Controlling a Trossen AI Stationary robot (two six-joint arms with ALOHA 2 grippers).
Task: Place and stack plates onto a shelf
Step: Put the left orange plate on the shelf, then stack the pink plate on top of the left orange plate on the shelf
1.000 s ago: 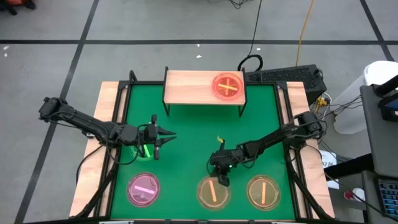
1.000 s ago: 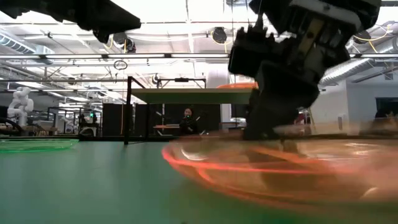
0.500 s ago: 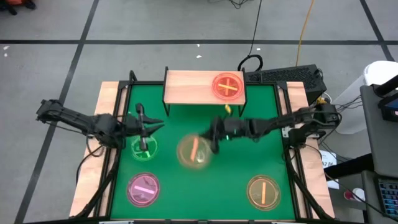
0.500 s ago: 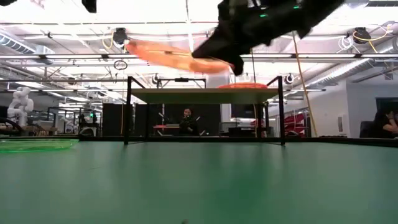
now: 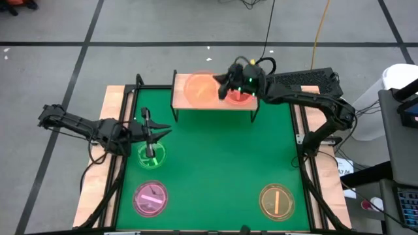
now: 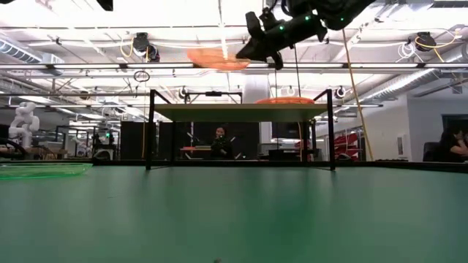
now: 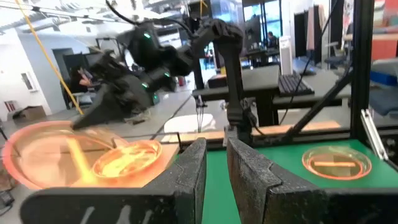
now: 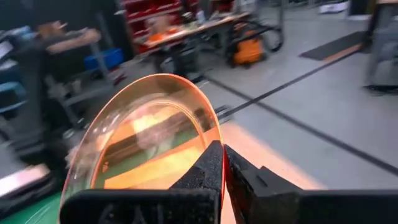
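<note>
My right gripper (image 5: 224,82) is shut on an amber plate (image 5: 199,88) in the air over the left part of the shelf (image 5: 177,101). The low view shows the amber plate (image 6: 218,58) well above the shelf's top board (image 6: 241,112). A red plate with a yellow cross (image 5: 240,95) lies flat on the board's right part, partly under the gripper. My left gripper (image 5: 170,129) hovers at the mat's left side, just far of a green plate (image 5: 153,156) that lies flat on the mat. Its fingers (image 7: 249,180) stand a narrow gap apart and hold nothing. My right gripper pinches the amber plate's rim (image 8: 211,138) between its two fingers, at the plate's right-hand side (image 5: 217,83). The fingers come from the table's right, nearly level. The plate is lifted clear of the board and juts out to the left beyond the fingertips, slightly tilted.
A pink plate (image 5: 150,198) and a second amber plate (image 5: 276,200) lie flat near the mat's near edge. The green mat (image 5: 215,156) between them and the shelf is bare. Black frame rails run along both sides of the table. A keyboard sits behind the shelf on the right.
My right gripper took the amber plate from the mat's near edge, lifted it clear and carried it up and toward the far edge, until it was over the shelf's left part. My left gripper rose and shifted slightly toward the table's left, and is still moving slowly.
</note>
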